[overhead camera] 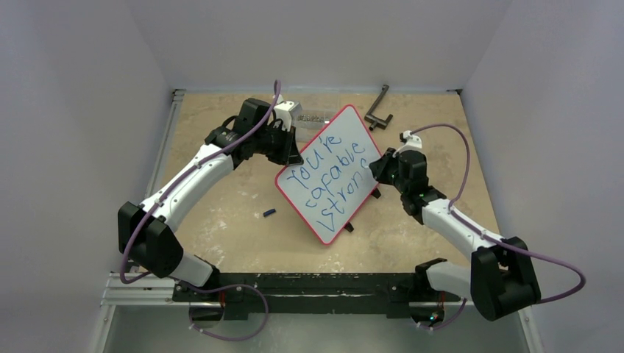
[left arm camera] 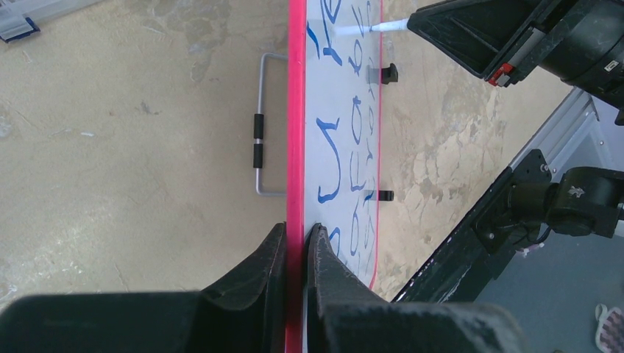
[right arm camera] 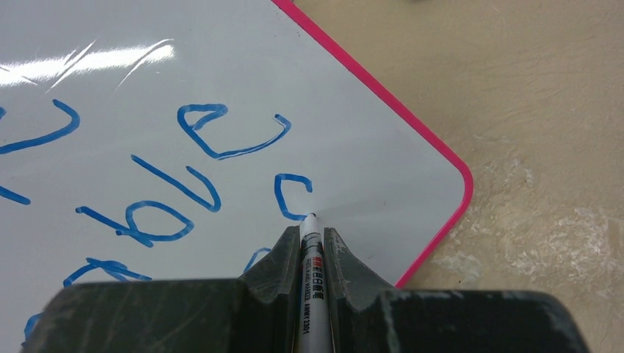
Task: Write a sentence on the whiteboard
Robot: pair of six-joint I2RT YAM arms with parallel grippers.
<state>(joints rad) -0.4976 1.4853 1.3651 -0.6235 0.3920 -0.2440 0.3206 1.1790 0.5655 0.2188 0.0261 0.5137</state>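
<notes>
The whiteboard [overhead camera: 335, 165], red-framed and tilted, stands mid-table on small black feet. Blue slanted lines of the sentence [overhead camera: 330, 176] read about "You're capable strong", the last letter unfinished. My left gripper [overhead camera: 288, 151] is shut on the whiteboard's red frame [left arm camera: 296, 147] at its left edge, one finger [left arm camera: 324, 257] on the white face. My right gripper [right arm camera: 310, 234] is shut on a white marker [right arm camera: 312, 272] whose tip touches the whiteboard [right arm camera: 221, 66] at the end of a blue curved stroke [right arm camera: 288, 195]. That marker [left arm camera: 386, 26] also shows in the left wrist view.
A small dark blue cap [overhead camera: 269, 213] lies on the tan table left of the board. A black metal bracket [overhead camera: 377, 109] and a clear box [overhead camera: 313, 118] sit at the back. A wire stand [left arm camera: 259, 125] props the board from behind. White walls enclose the table.
</notes>
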